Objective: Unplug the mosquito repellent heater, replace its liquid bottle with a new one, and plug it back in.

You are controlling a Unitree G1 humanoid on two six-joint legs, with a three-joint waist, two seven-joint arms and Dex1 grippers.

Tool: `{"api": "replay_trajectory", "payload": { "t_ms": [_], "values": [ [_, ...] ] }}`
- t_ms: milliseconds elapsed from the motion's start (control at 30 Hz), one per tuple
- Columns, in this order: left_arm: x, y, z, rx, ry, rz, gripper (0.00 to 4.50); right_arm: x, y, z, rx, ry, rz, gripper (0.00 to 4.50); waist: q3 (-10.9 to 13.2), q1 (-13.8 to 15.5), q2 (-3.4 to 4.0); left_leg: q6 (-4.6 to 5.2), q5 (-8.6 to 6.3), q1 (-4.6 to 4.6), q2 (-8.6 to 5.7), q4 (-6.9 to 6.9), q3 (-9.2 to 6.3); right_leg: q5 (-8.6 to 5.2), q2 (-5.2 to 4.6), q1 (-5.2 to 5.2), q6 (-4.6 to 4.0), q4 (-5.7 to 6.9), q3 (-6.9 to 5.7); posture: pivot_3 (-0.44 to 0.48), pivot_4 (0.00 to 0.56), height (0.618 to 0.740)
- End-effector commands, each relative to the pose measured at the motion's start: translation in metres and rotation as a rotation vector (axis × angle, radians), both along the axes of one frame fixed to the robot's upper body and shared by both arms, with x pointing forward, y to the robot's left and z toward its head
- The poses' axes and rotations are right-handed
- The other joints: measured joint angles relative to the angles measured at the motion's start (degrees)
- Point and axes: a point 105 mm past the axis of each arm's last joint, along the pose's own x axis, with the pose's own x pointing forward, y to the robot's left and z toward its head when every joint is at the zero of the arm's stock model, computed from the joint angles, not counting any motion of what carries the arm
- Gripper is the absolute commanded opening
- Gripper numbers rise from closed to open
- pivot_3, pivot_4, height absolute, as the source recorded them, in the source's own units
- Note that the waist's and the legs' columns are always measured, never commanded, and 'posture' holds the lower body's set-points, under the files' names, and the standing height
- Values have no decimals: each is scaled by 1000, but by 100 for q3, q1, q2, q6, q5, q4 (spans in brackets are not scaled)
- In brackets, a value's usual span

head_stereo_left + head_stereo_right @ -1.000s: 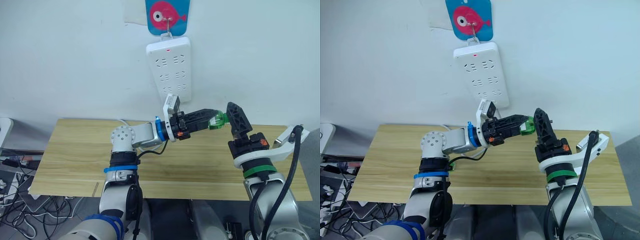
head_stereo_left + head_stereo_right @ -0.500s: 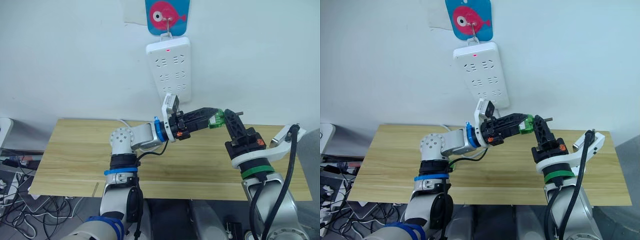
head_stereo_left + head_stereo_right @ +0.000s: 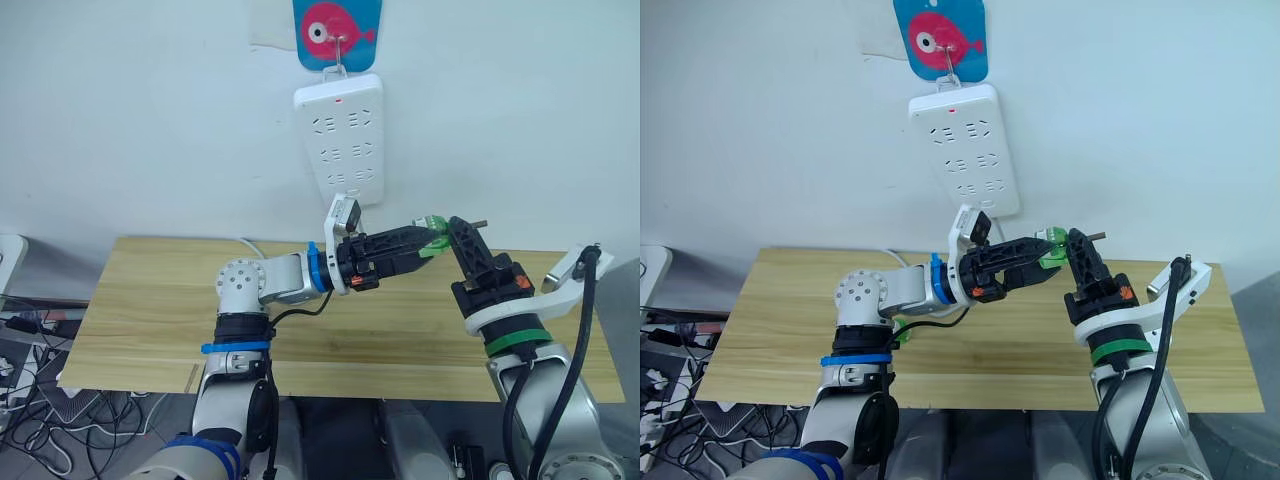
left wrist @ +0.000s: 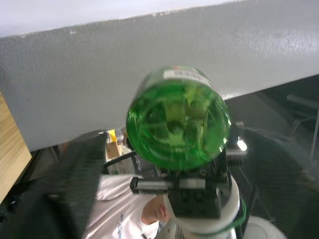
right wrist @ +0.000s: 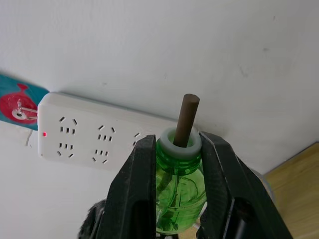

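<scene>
Bottle [image 5: 180, 185] green, label unreadable, right pincer [image 5: 175, 149] clamped on neck

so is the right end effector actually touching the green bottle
Touching. The right wrist view shows the right end effector with a black finger pressed against each side of the green bottle, just below its white collar.

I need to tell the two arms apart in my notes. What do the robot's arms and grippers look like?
Both arms are silver-grey metal with black joints. The left arm has blue rings; the right arm has a green ring, orange marks and a black cable. Each gripper has two black fingers: left gripper, right gripper.
</scene>
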Motion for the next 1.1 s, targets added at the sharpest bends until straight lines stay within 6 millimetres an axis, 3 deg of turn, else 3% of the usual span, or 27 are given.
{"api": "replay_trajectory", "payload": {
  "t_ms": [33,167,267,400,533,733,1100],
  "values": [
    [-11,19,5,21,-76,-33,4487,-6,-12,11,-1,-55,-20,860,-1,-18,1,0,0,1,0,-1,1,0,0,0,0,1,2,-35,303,740],
    [-30,37,6,128,-194,-98,4487,-7,-20,5,-157,-37,-29,860,-1,12,1,0,0,1,1,-2,0,0,0,0,0,1,0,-12,301,740],
    [-36,36,-2,222,-443,-44,4487,-2,-34,-14,-426,12,-122,860,-1,73,3,-2,1,2,0,-6,2,0,-1,0,0,-3,0,-2,304,740],
    [-28,29,-15,255,-902,95,4487,12,-38,-47,-844,22,-191,860,-1,166,3,-10,5,9,0,-10,9,0,-3,-1,-1,-4,6,17,310,740],
    [-23,27,-21,218,-1172,162,4487,19,-40,-75,-940,23,-245,860,-1,175,1,-10,5,7,2,-16,16,-1,-1,-8,-2,-9,12,15,318,740],
    [-20,36,-39,226,-1248,134,4487,24,-43,-116,-994,54,-336,860,3,169,-2,11,-6,6,3,-23,29,-2,-2,-16,-2,-11,23,15,346,740],
    [-17,43,-50,275,-1268,131,4487,58,-66,-144,-1075,29,-441,860,61,163,0,12,-7,8,9,-23,32,-2,2,-18,-3,-6,24,33,387,740]
  ]
}}
